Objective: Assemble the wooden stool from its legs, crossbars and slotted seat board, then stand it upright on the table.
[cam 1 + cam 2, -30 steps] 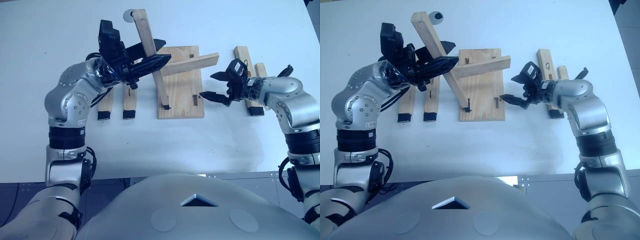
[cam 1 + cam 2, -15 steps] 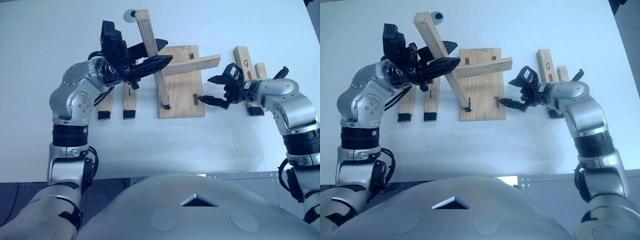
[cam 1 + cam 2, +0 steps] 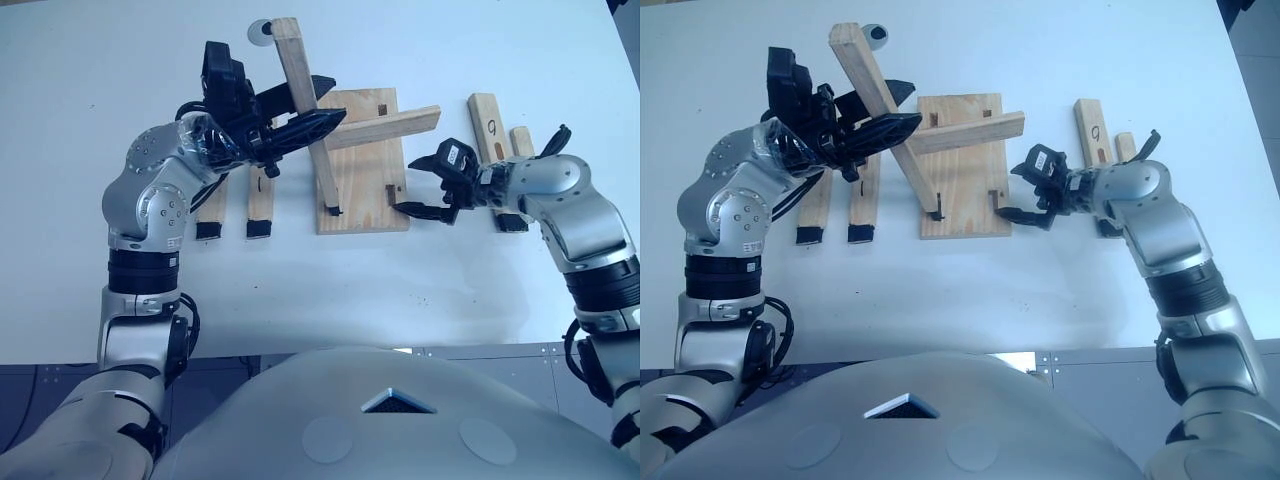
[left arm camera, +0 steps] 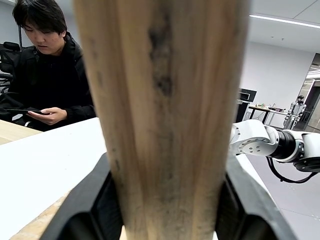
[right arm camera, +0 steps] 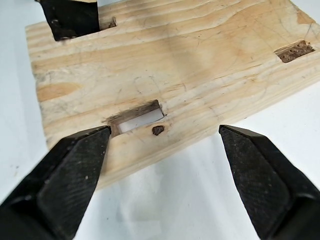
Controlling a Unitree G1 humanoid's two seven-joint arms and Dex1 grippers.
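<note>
Gripping a wooden leg (image 3: 290, 55), the left gripper (image 3: 318, 102) is clamped on it with one black finger on each side. The leg is tilted, and its dark lower tip meets the seat board (image 3: 365, 195) at a near slot; whether the tip sits inside that slot cannot be told. The seat board lies flat on the white table (image 3: 100, 60). A second wooden bar (image 3: 400, 122) is raised above the board's far part; one end overhangs the board's right edge and the other end is hidden behind the held leg. The right gripper (image 5: 164, 130) is spread wide at the board's near right corner, holding nothing. Between its fingers is a through-slot (image 5: 136, 116), with white table showing through it. Two bars (image 3: 260, 205) to the left of the board are partly covered by the left arm; two more pieces (image 3: 487, 115) on the right are partly covered by the right arm
</note>
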